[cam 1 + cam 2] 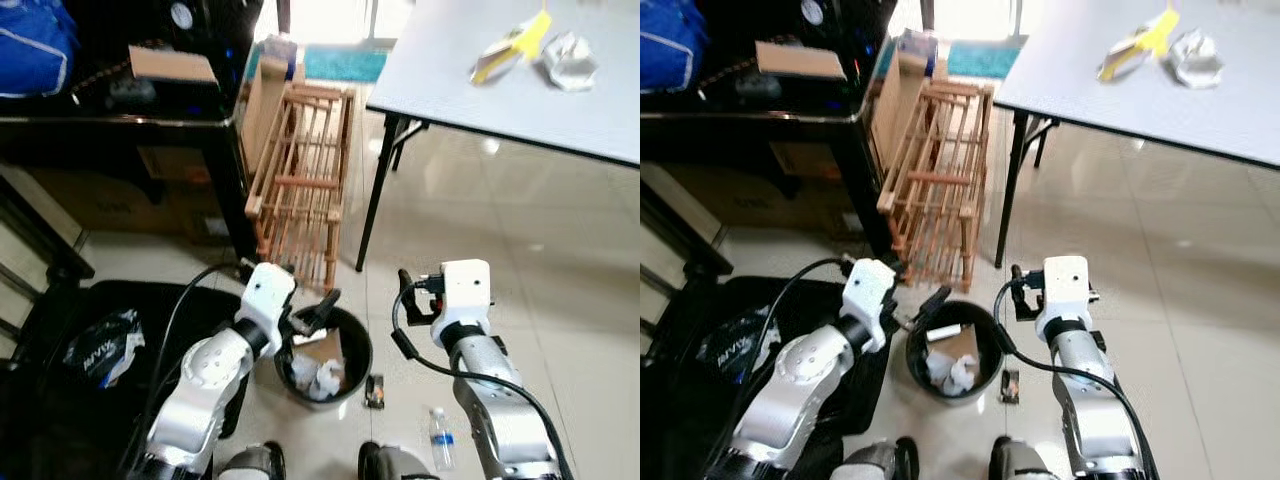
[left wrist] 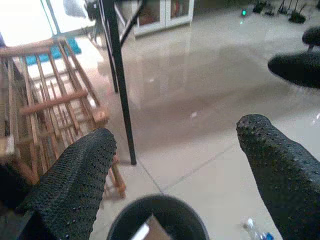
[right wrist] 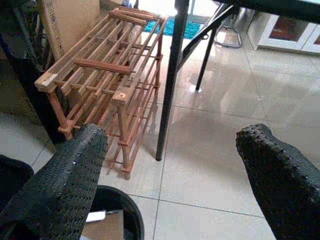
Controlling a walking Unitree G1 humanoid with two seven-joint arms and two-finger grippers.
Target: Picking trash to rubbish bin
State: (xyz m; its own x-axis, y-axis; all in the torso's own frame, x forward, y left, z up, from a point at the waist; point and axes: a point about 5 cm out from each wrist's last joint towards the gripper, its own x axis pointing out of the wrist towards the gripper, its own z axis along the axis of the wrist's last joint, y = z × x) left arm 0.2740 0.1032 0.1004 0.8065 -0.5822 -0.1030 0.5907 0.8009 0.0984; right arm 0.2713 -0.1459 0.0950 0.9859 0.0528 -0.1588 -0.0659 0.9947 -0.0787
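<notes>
A round black rubbish bin (image 1: 325, 360) is seen standing upright on the tiled floor at the lower centre of the head views, its mouth facing up. Crumpled white paper (image 1: 322, 377) and a piece of brown cardboard (image 1: 322, 347) are being held inside it. The left gripper (image 1: 315, 312) is being held just over the bin's far-left rim, its black fingers (image 2: 75, 182) spread wide with nothing between them. The right gripper (image 1: 410, 297) is being held to the right of the bin, above the floor, its fingers (image 3: 60, 187) likewise wide apart and empty.

A clear plastic bottle (image 1: 440, 438) is lying on the floor at the lower right, its long axis running roughly up and down the frame, cap towards the top. A small dark object (image 1: 375, 390) is lying just right of the bin. On the grey table (image 1: 440, 70) at the upper right, a yellow wrapper (image 1: 510, 45) and a crumpled clear wrapper (image 1: 568, 60) are lying near each other. A wooden rack (image 1: 300, 180) is standing at the upper centre.
</notes>
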